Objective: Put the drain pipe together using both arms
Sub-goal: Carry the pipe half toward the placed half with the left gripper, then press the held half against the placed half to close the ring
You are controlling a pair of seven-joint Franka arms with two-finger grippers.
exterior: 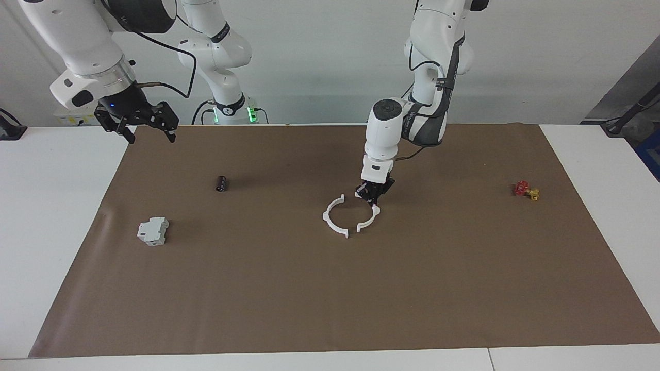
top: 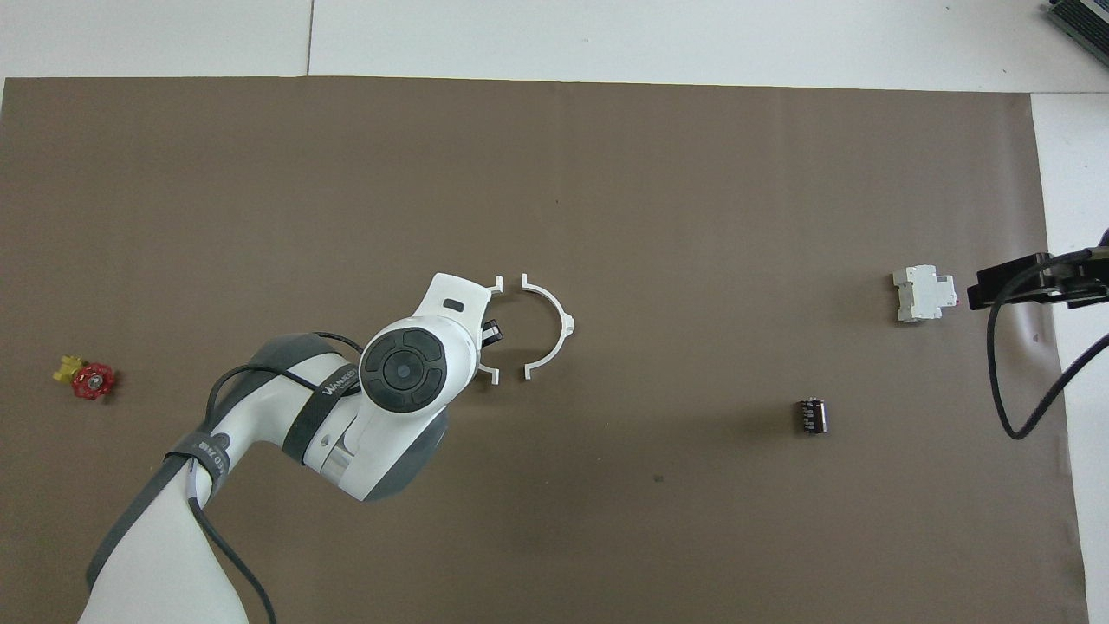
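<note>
The drain pipe lies as two thin white half-ring arcs on the brown mat (exterior: 330, 288), with small gaps between their end tabs. One arc (exterior: 333, 217) lies free toward the right arm's end and shows whole in the overhead view (top: 552, 334). My left gripper (exterior: 373, 198) is down on the middle of the other arc (exterior: 372, 219), shut on it. In the overhead view the left arm hides most of that arc, and only its ends (top: 495, 285) show. My right gripper (exterior: 138, 125) is open and empty, waiting raised over the mat's edge at the right arm's end.
A grey-white boxy block (exterior: 153, 231) and a small black cylinder (exterior: 221, 183) lie toward the right arm's end. A small red and yellow valve (exterior: 526, 190) lies toward the left arm's end. White table surrounds the mat.
</note>
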